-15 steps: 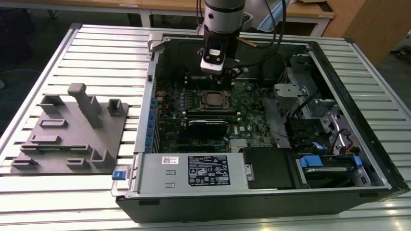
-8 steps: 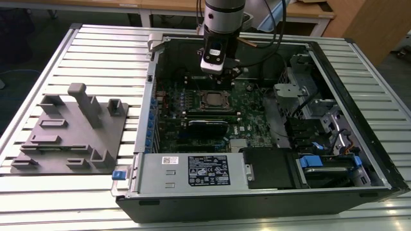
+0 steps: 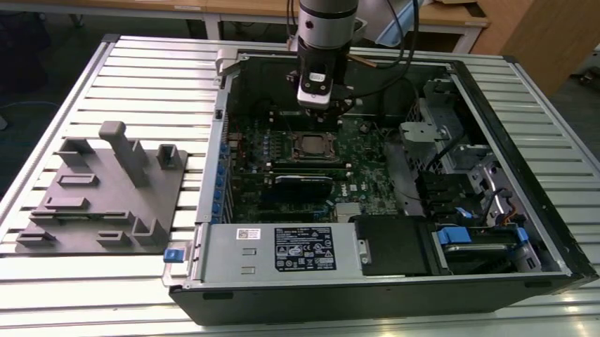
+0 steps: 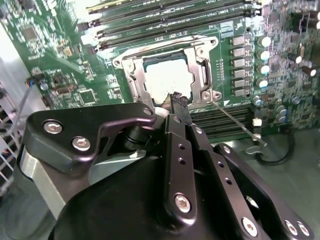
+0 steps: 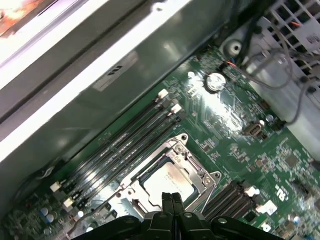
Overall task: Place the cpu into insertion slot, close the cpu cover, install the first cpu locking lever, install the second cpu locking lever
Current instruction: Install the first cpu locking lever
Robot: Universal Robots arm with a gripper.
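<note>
While the gripper (image 4: 178, 98), fingers (image 5: 166, 202) pressed together and empty, hovers just over the cover (image 4: 202, 65) lying on the cpu (image 4: 167, 77) in the slot (image 4: 121, 62), it could slip off the thin, loose-looking lever (image 4: 235, 120) and gouge the board (image 4: 70, 75).

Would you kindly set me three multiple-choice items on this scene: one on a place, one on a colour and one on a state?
1. Where is the cpu?
A) in the insertion slot, framed by the cpu cover
B) lying loose elsewhere on the circuit board
C) held in the pincer

2. What colour is the circuit board?
A) blue
B) green
C) red

3. How does the pincer stand?
A) wide open
B) shut
C) clamped on the cpu

Answers:
1 A: the cpu's pale top shows through the cover's window.
2 B: the board is green in both wrist views.
3 B: the fingertips meet with nothing between them.
</note>
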